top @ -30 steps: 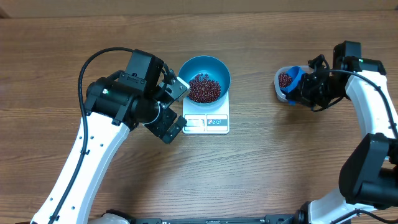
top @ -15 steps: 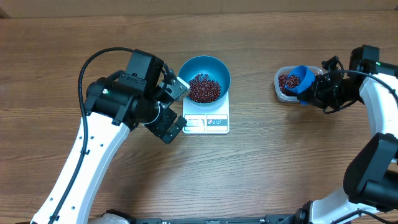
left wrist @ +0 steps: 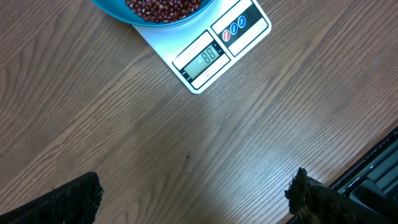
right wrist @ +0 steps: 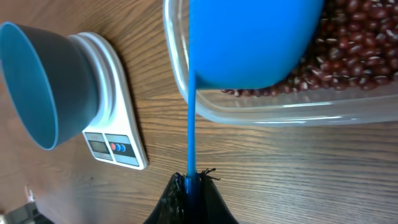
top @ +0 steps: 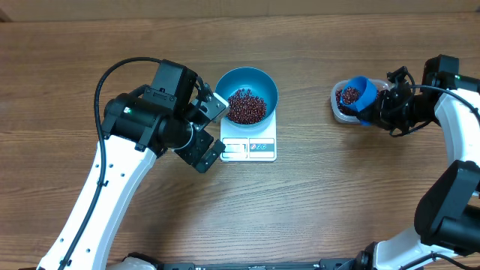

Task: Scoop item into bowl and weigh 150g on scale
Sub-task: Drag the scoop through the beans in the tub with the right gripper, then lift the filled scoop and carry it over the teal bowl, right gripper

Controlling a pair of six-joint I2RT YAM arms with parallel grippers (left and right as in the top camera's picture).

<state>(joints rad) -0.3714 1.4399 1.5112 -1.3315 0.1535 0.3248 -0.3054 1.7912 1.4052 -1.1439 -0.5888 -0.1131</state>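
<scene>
blue scoop (top: 364,91): clamping handle in right gripper (top: 381,109), tilting over tub (right wrist: 261,113) right of scale (top: 255,148) for next load. weighing beans (top: 246,106) in bowl (top: 264,77) atop scale. holding left gripper (top: 216,131), jaws apart, idling beside scale.

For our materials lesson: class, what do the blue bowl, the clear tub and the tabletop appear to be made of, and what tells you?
Bowl: probably plastic, with a smooth, even blue surface and no glaze shine.
Tub: clear glossy plastic, since the beans show through its thin wall.
Tabletop: wood or wood-look laminate, matte brown with grain lines. The pictures cannot settle whether the grain is real or printed.
</scene>
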